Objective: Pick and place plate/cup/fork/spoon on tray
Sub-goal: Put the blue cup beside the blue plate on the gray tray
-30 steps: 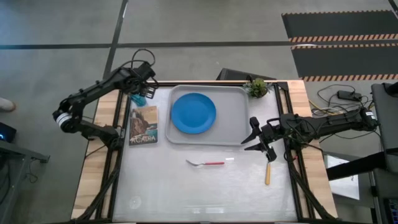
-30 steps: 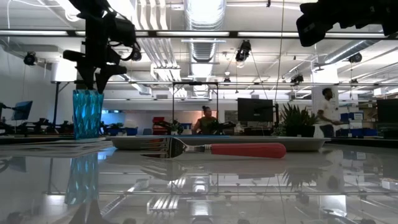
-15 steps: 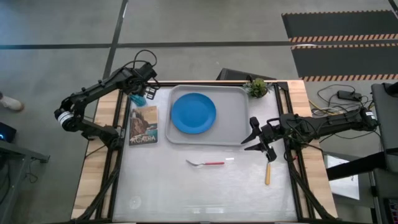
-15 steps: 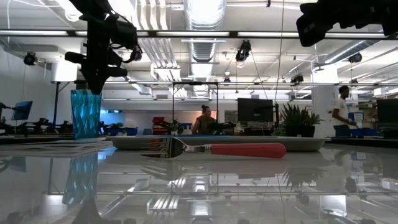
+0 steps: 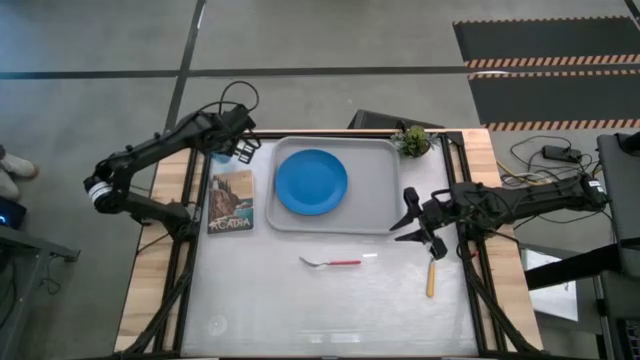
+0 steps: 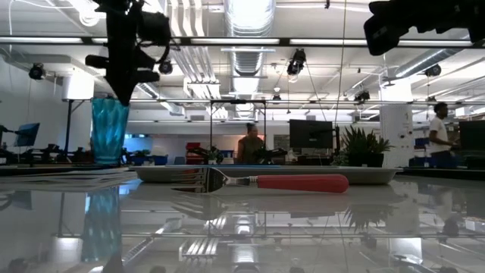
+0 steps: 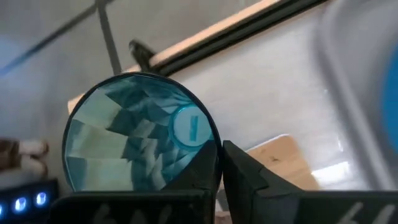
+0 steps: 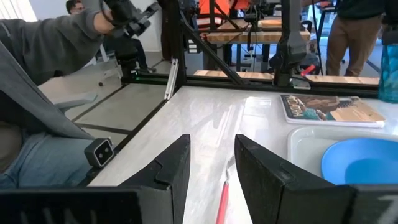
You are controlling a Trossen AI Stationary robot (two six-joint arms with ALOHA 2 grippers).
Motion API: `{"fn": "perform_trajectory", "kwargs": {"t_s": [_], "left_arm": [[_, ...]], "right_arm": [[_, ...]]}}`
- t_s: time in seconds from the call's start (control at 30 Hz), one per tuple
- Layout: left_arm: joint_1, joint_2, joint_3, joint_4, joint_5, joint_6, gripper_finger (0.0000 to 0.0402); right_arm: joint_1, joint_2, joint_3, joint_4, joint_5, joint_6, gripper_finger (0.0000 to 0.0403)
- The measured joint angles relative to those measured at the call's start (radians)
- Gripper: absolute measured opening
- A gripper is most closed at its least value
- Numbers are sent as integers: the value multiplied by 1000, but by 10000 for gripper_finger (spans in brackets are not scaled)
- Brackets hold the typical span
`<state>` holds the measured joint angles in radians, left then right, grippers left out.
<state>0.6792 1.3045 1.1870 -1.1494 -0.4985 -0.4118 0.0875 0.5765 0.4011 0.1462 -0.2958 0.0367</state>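
Cup [image 6: 109,130], teal, pinched in the left gripper [image 5: 232,150] and lifted off the table beside the tray's [image 5: 380,205] far left corner; plate [image 5: 311,181] on tray; fork [image 5: 331,262] and spoon [image 5: 431,276] on table; right gripper [image 5: 412,227] spread, idle near tray's right edge.

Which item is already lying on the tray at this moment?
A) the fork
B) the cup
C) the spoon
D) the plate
D: in the high view the blue plate lies inside the grey tray, while the fork and spoon lie on the table and the cup is gripped by the left end effector beside the tray.
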Motion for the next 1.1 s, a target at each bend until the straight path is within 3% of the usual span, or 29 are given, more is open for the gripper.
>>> {"fn": "perform_trajectory", "kwargs": {"t_s": [0.27,0.63,0.83,1.1], "left_arm": [[-238,-11,133,20,-6,-54,0],[-519,125,362,262,-3,-49,0],[-567,266,476,376,43,52,0],[-555,402,527,513,88,153,0]], "right_arm": [[5,-75,-10,-47,1,16,114],[13,-185,-55,-44,1,22,114],[13,-249,-67,-45,-21,31,114],[13,-311,-75,-49,-80,31,114]]}}
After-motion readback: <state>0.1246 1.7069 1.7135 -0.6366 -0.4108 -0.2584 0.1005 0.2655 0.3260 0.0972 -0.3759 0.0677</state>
